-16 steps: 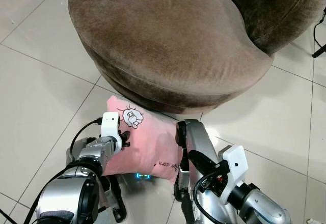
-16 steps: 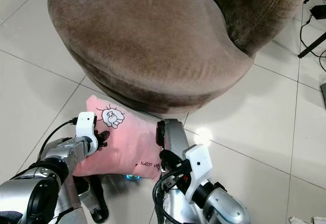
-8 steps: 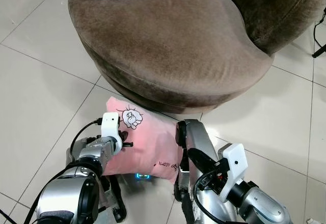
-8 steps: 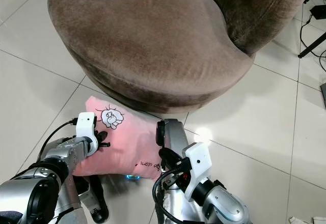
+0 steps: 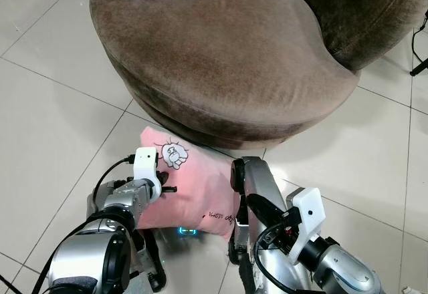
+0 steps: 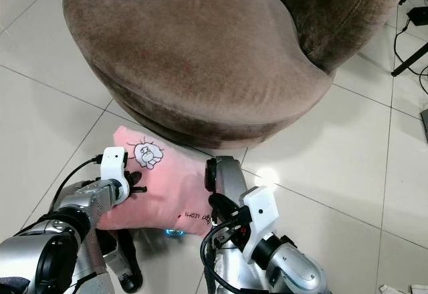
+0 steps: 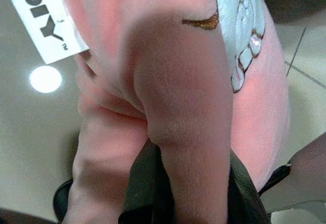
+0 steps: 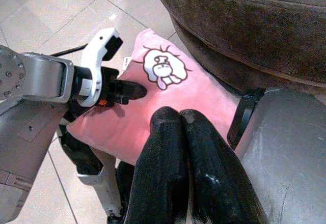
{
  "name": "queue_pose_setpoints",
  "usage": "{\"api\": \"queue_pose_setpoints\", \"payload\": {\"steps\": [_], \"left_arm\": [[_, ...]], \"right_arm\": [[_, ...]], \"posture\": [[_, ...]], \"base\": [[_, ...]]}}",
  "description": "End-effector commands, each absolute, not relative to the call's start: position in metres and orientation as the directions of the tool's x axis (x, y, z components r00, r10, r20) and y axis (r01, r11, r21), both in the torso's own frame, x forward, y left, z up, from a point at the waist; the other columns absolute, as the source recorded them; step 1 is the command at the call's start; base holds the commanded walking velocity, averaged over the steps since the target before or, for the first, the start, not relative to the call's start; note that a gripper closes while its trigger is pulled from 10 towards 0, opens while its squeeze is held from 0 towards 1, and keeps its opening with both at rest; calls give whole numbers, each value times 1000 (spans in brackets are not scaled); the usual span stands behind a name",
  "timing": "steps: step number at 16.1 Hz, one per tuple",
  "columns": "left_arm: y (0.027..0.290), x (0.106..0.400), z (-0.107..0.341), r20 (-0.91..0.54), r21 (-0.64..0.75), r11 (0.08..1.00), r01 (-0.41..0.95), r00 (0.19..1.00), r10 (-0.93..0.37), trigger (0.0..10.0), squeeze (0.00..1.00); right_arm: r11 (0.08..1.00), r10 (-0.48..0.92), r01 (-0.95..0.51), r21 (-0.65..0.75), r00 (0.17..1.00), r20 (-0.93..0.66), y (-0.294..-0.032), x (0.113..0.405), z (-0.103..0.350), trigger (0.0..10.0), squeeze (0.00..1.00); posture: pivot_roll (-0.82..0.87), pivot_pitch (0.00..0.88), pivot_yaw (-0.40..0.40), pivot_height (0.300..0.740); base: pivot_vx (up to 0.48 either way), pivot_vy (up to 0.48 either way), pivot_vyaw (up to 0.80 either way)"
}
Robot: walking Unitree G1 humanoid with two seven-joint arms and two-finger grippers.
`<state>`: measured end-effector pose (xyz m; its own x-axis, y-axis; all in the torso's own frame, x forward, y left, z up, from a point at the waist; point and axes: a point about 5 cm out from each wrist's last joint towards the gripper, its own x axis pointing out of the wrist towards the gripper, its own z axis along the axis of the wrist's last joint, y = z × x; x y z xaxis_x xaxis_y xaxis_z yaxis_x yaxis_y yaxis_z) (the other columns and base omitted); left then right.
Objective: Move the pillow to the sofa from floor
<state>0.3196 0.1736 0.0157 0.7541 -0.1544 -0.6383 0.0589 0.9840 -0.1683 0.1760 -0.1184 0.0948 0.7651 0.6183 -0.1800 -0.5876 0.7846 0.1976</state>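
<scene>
Little has shifted since a second ago: the left pincer [image 5: 164, 188] stays clenched on a fold of the pink pillow [image 5: 194, 187], which lies on the tiled floor [image 5: 47, 127] against the brown sofa [image 5: 221, 60], while the right pincer [image 8: 181, 119], fingers pressed together, rests at its other edge.

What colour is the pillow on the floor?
Pink pillow with a white cartoon print; clearest in the right wrist view.

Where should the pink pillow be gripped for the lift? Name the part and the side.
Likely the pink pillow 's left edge, where the left gripper already pinches a soft fold. The right gripper, fingers together, could support the opposite edge near the sofa.
</scene>
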Motion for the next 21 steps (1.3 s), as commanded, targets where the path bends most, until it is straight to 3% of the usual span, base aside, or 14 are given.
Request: {"api": "queue_pose_setpoints", "payload": {"steps": [1, 3, 5, 7, 9, 11, 16, 21], "left_arm": [[164, 314, 9, -649, -209, 975, 78, 734, -198, 0, 0], [160, 315, 10, -638, -223, 971, 89, 740, -214, 0, 0], [132, 326, 26, -491, -348, 901, 258, 769, -410, 0, 0], [120, 327, 32, -428, -378, 853, 359, 750, -505, 0, 0], [82, 323, 57, -153, -410, 610, 678, 608, -779, 0, 0], [63, 317, 90, 38, -325, 472, 819, 510, -859, 0, 0], [61, 307, 109, 85, -180, 461, 869, 481, -873, 0, 0], [75, 291, 182, 260, 1, 504, 864, 486, -834, 0, 0]], "right_arm": [[795, 605, -572, 202, 771, -200, -125, 174, 90, 10000, 0], [799, 600, -568, 195, 776, -197, -126, 176, 90, 10000, 0], [819, 571, -542, 188, 798, -191, -130, 179, 91, 10000, 0], [827, 560, -532, 184, 807, -186, -131, 181, 91, 10000, 0], [875, 484, -467, 127, 855, -187, -139, 188, 91, 10000, 0], [903, 426, -409, 128, 890, -162, -148, 191, 95, 10000, 0], [922, 372, -354, 157, 922, -108, -151, 195, 99, 10000, 0], [955, 236, -245, 170, 969, 73, -158, 209, 136, 10000, 0]], "posture": [[-296, 317, -127, 461], [-291, 310, -125, 461], [-279, 293, -111, 461], [-273, 288, -107, 461], [-244, 267, -79, 461], [-193, 244, -62, 461], [-144, 221, -38, 490], [-93, 137, -10, 530]], "base": [[0, 0, 0], [0, 0, 0], [0, 0, 0], [0, 0, 0], [0, 0, 0], [0, 0, 0], [0, 0, 0], [0, 0, 0]]}}
